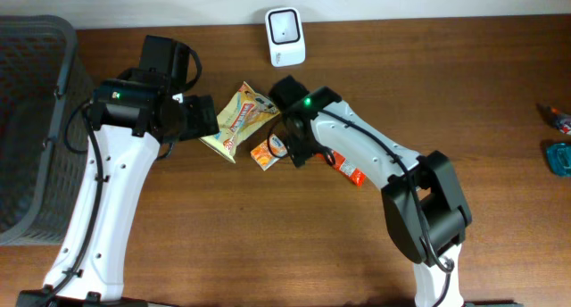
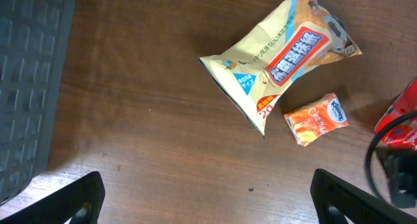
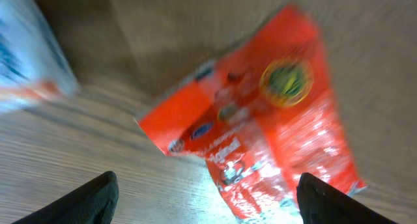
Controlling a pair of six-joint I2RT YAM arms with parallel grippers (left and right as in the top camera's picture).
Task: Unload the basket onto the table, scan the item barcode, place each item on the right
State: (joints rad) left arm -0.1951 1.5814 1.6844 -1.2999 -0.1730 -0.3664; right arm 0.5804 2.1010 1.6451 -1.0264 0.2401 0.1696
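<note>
Plainly, the red packet point(image 3: 260, 120) was judged to be the item to scan. It was seen lying flat on the table point(image 1: 268, 244), directly beneath the right gripper point(image 3: 207, 188), whose fingers were spread wide with nothing held between them. The left gripper point(image 2: 207, 178) was likewise wide and empty, poised above bare wood near the yellow snack bag point(image 2: 280, 61). The scanner point(image 1: 285, 37) was set at the far edge of the table, well apart from the packet.

Several risks could be foreseen. Little is offered to pinch by a flat, glossy film packet, so the fingertips might be closed on the wood and the packet pushed aside rather than lifted. The small orange packet point(image 2: 316, 118) was lying near it and could be caught or dragged along if the closing were misplaced. The right wrist view was blurred, so the packet's pose could not be read exactly, and no barcode could be made out. Were the packet carried to the scanner with the wrong face presented, or crumpled in the grip, the code would likely not be read.
</note>
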